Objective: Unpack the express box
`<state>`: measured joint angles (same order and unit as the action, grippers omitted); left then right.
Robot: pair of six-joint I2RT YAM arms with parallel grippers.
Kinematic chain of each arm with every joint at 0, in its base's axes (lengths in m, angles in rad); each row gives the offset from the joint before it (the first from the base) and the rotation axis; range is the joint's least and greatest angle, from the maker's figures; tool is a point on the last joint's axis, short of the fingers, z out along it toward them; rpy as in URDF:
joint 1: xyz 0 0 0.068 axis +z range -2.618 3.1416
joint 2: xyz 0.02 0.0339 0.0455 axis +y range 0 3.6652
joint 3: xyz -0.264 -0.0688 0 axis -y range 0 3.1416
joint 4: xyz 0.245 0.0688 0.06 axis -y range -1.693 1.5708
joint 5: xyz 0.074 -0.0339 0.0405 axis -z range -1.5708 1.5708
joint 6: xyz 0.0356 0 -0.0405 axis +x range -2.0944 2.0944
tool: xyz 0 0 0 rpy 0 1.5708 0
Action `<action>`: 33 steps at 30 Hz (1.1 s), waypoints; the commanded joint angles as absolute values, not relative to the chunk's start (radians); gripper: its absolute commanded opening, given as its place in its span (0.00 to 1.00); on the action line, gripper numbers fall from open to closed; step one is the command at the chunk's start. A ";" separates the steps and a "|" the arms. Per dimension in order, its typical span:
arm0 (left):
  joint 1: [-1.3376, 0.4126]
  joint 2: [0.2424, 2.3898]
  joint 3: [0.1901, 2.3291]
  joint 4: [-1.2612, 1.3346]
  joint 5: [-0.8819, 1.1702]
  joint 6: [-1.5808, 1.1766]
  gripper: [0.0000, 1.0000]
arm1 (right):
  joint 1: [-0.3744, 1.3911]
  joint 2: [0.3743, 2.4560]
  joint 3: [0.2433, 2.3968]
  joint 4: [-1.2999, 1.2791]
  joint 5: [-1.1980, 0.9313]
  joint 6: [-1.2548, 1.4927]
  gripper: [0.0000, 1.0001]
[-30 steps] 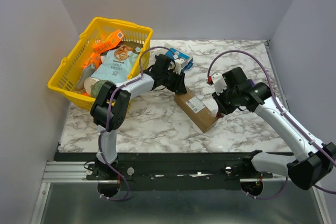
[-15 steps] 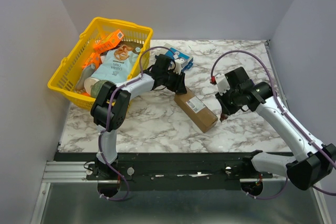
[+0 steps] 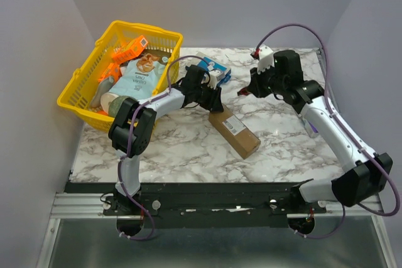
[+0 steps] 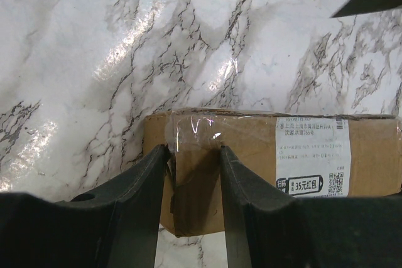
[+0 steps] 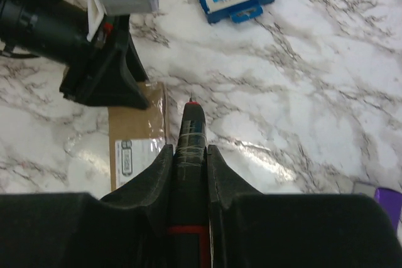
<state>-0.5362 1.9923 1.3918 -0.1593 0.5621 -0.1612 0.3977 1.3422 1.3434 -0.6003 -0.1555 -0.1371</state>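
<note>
Steadying the box (image 3: 233,127) on the worktop (image 3: 188,149) with the left end effector (image 4: 193,154) clenched across its taped end, right end effector (image 5: 188,150) grasping a cutter (image 5: 190,123), likely for slitting.

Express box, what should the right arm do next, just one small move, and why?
Probably lower the right hand so its red-tipped tool meets the clear tape at the far end of the box. The left hand is clamped on that end, steadying it. The tape looks uncut, and the tool's tip hangs beside the box without touching it.
</note>
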 commanded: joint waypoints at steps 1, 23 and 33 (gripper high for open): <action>-0.548 2.079 1.322 -0.298 0.460 -0.094 0.38 | 0.422 1.413 1.325 -0.374 -0.227 -0.086 0.00; -0.546 2.082 1.330 -0.305 0.457 -0.086 0.38 | 0.518 1.508 1.322 -0.489 -0.129 -0.170 0.00; -0.546 2.085 1.335 -0.308 0.456 -0.084 0.38 | 0.523 1.546 1.344 -0.511 -0.115 -0.183 0.00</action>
<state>-0.5362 1.9919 1.3899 -0.1581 0.5629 -0.1543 0.5152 1.5341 1.3262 -0.4931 -0.1368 -0.1696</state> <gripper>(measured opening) 0.455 0.281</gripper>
